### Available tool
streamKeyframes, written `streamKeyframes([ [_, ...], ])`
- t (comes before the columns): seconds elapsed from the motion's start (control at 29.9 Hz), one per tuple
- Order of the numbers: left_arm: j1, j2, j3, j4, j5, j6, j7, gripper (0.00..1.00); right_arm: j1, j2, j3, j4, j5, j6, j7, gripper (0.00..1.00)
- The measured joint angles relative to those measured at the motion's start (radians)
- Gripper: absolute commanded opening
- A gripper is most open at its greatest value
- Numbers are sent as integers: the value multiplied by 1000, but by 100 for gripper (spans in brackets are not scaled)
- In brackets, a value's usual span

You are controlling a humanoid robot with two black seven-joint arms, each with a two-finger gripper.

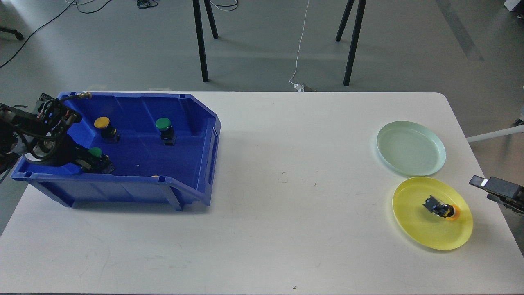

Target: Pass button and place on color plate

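An orange-capped button (443,210) lies on its side in the yellow plate (411,219) at the right. My right gripper (485,187) is just right of that plate, apart from the button and empty. The pale green plate (410,148) behind it holds nothing. The blue bin (192,123) at the left holds a yellow button (102,123) and a green button (163,124). My left gripper (95,163) is low in the bin's front left corner, right at a second green button (95,152). Its fingers are too dark to tell apart.
A sliver of another yellow thing (154,176) shows behind the bin's front wall. The white table (286,205) lies between bin and plates. Black stand legs (199,41) and cables are on the floor beyond the table.
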Motion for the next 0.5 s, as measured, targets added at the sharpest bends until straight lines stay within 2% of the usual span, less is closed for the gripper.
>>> streamKeyframes([
  [0.27, -29, 6, -14, -15, -15, 0, 0, 8, 44, -9, 81, -1, 20, 10, 0, 93],
  [0.4, -111, 46, -18, -66, -122, 0, 0, 8, 108, -8, 122, -3, 97, 13, 0, 92],
  [0.5, -212, 123, -25, -156, -270, 0, 0, 9, 204, 2, 132, -4, 181, 14, 0, 92],
])
